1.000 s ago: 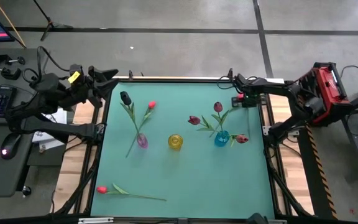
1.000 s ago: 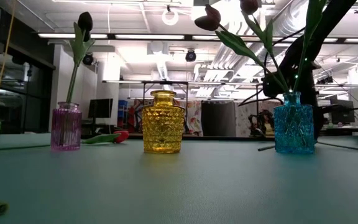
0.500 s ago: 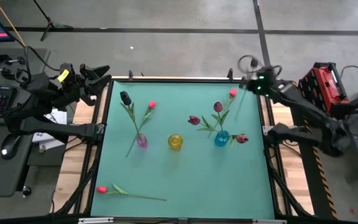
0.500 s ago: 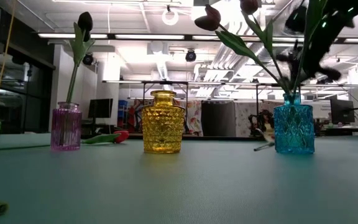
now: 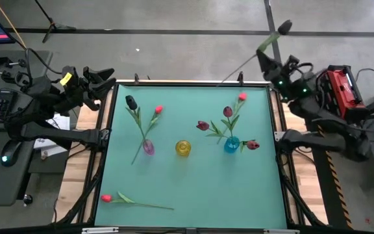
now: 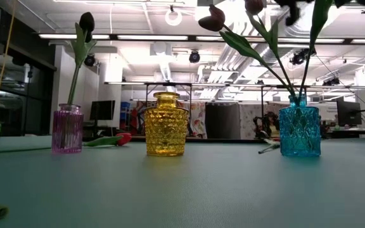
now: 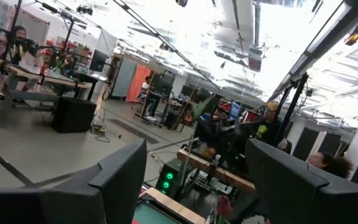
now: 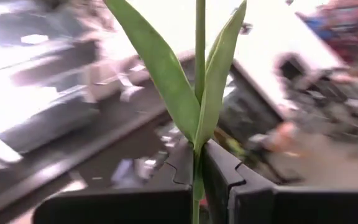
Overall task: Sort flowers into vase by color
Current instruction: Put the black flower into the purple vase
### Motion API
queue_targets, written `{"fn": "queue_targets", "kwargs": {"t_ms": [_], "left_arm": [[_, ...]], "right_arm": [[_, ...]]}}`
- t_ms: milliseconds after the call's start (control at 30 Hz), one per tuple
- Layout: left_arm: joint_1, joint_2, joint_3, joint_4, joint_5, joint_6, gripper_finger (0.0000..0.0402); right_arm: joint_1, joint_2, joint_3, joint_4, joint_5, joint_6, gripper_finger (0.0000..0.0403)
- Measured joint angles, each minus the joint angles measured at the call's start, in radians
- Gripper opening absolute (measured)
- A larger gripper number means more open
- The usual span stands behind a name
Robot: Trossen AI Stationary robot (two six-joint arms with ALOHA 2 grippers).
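Flowers are spread around the yellow vase (image 5: 183, 148): a black (image 5: 130, 101) bud (image 5: 158, 109) rises from the pink vase (image 5: 148, 147) on one side, maroon ones (image 5: 202, 125) fill the blue vase (image 5: 232, 144) on the other, and a red tulip (image 5: 107, 197) lies flat nearer the front edge. The right gripper (image 5: 275, 70), off the table's far right corner well beyond the blue vase, pinches a green stem (image 8: 199, 81) with its fingers (image 8: 225, 177) pressed on it. The left gripper (image 5: 98, 82) waits off the far left corner, fingers (image 7: 122, 180) spread.

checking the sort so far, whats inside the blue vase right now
The blue vase holds several tulips: two dark maroon heads rise from it. Another maroon head leans out of it to the side.
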Motion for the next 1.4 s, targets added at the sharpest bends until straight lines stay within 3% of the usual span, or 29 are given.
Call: {"fn": "queue_targets", "kwargs": {"t_ms": [200, 367, 600, 833, 967, 1133, 1400], "left_arm": [[0.000, 0.000, 0.000, 0.000, -0.005, 0.014, 0.0262], [0.000, 0.000, 0.000, 0.000, -0.019, 0.014, 0.0262], [0.000, 0.000, 0.000, 0.000, -0.020, 0.014, 0.0262], [0.000, 0.000, 0.000, 0.000, -0.021, 0.014, 0.0262], [0.000, 0.000, 0.000, -0.001, -0.022, 0.015, 0.0262], [0.000, 0.000, 0.000, -0.001, -0.022, 0.015, 0.0262], [0.000, 0.000, 0.000, -0.001, -0.022, 0.015, 0.0262]], "right_arm": [[0.233, 0.182, 0.015, 0.366, 0.045, -0.085, 0.0000], [0.392, 0.370, 0.189, 0.401, 0.026, -0.215, 0.0000], [0.531, 0.564, 0.527, 0.178, -0.144, -0.375, 0.0000], [0.644, 0.669, 0.738, -0.072, -0.226, -0.448, 0.0000], [0.696, 0.742, 0.790, -0.095, -0.220, -0.466, 0.0000], [0.740, 0.837, 0.818, -0.099, -0.124, -0.471, 0.0000], [0.755, 0.997, 0.924, -0.097, -0.114, -0.450, 0.0000]]}}
